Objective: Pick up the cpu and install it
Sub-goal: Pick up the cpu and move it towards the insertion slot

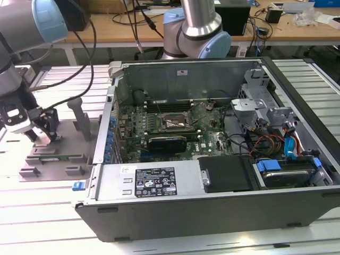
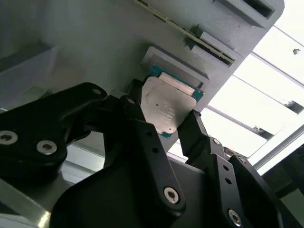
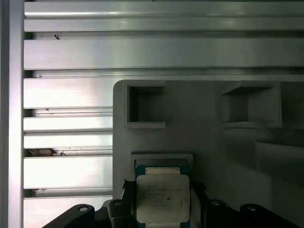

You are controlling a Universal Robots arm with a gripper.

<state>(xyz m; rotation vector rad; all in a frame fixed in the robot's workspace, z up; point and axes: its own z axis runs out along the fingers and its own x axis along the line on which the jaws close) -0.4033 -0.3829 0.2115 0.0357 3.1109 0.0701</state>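
Gripper (image 2: 164, 113) clamped on cpu (image 2: 167, 97) in grey fixture (image 3: 213, 142) recess; upright posts (image 1: 79, 114) nearby, PC case (image 1: 212, 218) well apart.

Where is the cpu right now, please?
The cpu lies in a pocket of the grey fixture, on the exterior view's left outside the computer case, with the gripper closed on its sides in both wrist views.

Our arm (image 1: 197, 24) rises at the far middle of the scene, runs across to the exterior view's left and bends down there. Its wrist points the pincer (image 1: 41, 132) straight down. In both wrist views the black fingers (image 2: 142, 130) (image 3: 127, 192) clasp opposite edges of the cpu (image 2: 167, 105) (image 3: 163, 198).
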